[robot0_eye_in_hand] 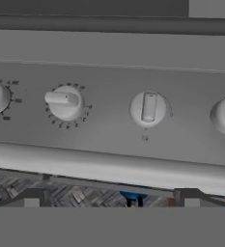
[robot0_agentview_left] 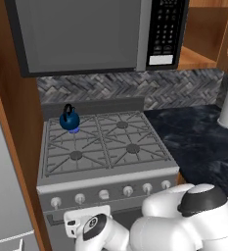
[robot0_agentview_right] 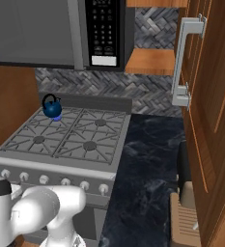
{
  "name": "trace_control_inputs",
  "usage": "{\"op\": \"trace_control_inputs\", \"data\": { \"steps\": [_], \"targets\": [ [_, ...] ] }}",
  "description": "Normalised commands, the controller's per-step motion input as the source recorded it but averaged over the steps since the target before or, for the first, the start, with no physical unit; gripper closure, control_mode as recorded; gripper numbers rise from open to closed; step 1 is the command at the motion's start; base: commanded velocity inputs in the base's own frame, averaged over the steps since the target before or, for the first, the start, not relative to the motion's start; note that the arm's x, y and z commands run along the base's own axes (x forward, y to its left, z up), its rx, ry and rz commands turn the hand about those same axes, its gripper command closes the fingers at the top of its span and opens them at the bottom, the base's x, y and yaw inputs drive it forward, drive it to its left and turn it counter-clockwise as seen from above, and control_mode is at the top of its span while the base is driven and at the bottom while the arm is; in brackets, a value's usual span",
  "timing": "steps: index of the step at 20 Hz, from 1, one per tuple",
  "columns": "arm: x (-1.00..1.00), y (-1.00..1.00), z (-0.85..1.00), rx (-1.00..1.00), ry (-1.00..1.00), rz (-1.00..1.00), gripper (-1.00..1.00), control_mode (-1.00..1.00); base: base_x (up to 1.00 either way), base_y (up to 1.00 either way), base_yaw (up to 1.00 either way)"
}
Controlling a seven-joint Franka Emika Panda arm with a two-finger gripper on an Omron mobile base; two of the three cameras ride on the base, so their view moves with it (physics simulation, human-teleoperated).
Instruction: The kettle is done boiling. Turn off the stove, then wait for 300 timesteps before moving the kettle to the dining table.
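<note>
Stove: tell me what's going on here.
The robot arm is bent low in front of the stove, its hand camera facing the row of knobs. One knob is turned sideways while its neighbour stands upright. The blue kettle sits on the back left burner with a blue flame under it. Nothing is being held yet.

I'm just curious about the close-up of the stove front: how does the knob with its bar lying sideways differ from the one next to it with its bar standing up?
The sideways knob has its bar pointing left across the panel; the upright knob has its bar vertical. The sideways knob is ringed by small printed marks, while the upright knob shows only a thin arc beside it. Both are pale, round, alike in size, on the same grey stove panel.
</note>
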Motion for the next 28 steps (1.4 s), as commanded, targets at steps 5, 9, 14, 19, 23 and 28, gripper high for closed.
{"op": "trace_control_inputs", "data": {
  "steps": [5, 9, 14, 19, 23, 28],
  "targets": [
    [0.21, 0.00, 0.00, 0.00, 0.00, 0.00, -1.00, -1.00, 0.00, 0.00, 0.00],
    [0.11, 0.00, -0.07, 0.00, 0.00, 0.00, -1.00, -1.00, 0.00, 0.00, 0.00],
    [0.07, 0.00, -0.15, 0.00, 0.00, 0.00, -1.00, -1.00, 0.00, 0.00, 0.00],
    [0.10, 0.01, -0.12, 0.00, 0.00, 0.00, -1.00, -1.00, 0.00, 0.00, 0.00],
    [0.13, 0.10, -0.12, 0.00, 0.00, 0.00, -1.00, -1.00, 0.00, 0.00, 0.00],
    [0.12, 0.16, -0.16, 0.00, 0.00, 0.00, -1.00, -1.00, 0.00, 0.00, 0.00]
  ]
}}
